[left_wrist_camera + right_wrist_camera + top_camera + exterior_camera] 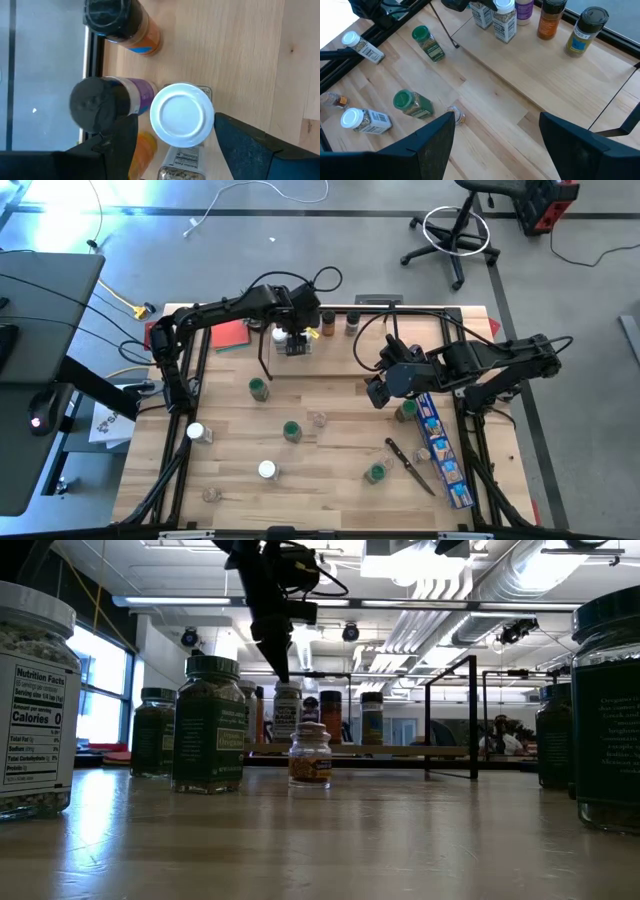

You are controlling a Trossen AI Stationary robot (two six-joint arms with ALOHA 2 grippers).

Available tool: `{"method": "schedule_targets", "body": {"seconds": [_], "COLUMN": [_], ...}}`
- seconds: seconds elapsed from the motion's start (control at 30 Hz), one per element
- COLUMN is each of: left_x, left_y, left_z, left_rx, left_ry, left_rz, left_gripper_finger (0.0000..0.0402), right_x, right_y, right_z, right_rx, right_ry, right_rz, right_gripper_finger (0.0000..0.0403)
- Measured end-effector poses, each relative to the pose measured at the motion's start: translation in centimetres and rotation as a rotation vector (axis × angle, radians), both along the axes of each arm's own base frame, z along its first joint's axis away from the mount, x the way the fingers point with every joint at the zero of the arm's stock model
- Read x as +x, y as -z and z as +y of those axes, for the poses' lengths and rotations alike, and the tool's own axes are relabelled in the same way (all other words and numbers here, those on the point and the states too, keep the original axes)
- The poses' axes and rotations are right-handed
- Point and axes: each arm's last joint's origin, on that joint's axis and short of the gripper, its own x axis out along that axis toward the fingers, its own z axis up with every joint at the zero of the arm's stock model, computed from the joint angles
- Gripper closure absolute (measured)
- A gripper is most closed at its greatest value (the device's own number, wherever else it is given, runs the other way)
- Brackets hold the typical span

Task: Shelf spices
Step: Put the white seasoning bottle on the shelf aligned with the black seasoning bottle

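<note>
The shelf (pixel 340 362) stands at the table's far middle, and a few spices stand upright on its wood board (pixel 545 70). One of these is a white-capped jar (pixel 182 115), with a purple-labelled jar (pixel 135 95) and an orange one (pixel 135 30) beside it. My left gripper (pixel 290 338) hangs over the shelf pointing steeply down, open, its fingers on either side of the white cap. My right gripper (pixel 383 390) hovers open and empty above the table's right middle. Several loose spices lie or stand on the table, among them green-capped (pixel 259 388) and white-capped (pixel 267 470) jars. My left gripper's fingers (pixel 235 140) stand close on either side of the white-capped jar's cap (pixel 210 117), coming from above. I cannot tell whether either finger touches the cap. The jar stands upright on the shelf's board.
A long blue box (pixel 442 450) and a black-handled knife (pixel 410 465) lie near the table's right edge. A red flat thing (pixel 230 335) lies at the far left. Black frame rods (pixel 180 380) edge the table. Bare wood shows in the near middle (pixel 330 480).
</note>
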Motion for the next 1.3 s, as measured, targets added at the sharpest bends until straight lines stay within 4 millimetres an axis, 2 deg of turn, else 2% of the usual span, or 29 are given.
{"method": "schedule_targets", "body": {"seconds": [0.33,0.5,0.63,0.77,0.87,1.07,1.3], "left_x": [-2.2,-3.8,-5.4,-7.3,-8.7,-11.3,-14.1], "left_y": [-3.7,-6.5,-9.0,-11.3,-12.3,-12.9,-12.8], "left_z": [-0.7,-2.5,-5.3,-8.8,-11.6,-16.2,-20.9], "left_rx": [0.031,-0.084,-0.169,-0.202,-0.213,-0.237,-0.27], "left_ry": [-0.034,-0.08,-0.116,-0.138,-0.138,-0.129,0.074], "left_rz": [-0.11,-0.257,-0.355,-0.432,-0.449,-0.39,-0.272], "left_gripper_finger": [0.0144,0.0144,0.0144,0.0144,0.0145,0.0145,0.0145], "right_x": [0.0,0.0,0.1,0.5,1.2,3.3,6.4], "right_y": [0.0,0.0,0.0,-0.3,-0.6,0.1,2.3], "right_z": [0.0,0.0,0.0,0.2,0.4,1.1,2.2], "right_rx": [-0.003,-0.013,-0.026,-0.052,-0.059,-0.048,0.023], "right_ry": [-0.004,0.0,-0.017,-0.117,-0.139,-0.266,-0.312], "right_rz": [0.003,0.001,0.003,-0.014,-0.067,-0.091,-0.088], "right_gripper_finger": [0.0119,0.0119,0.0119,0.0119,0.0119,0.0119,0.0119]}}
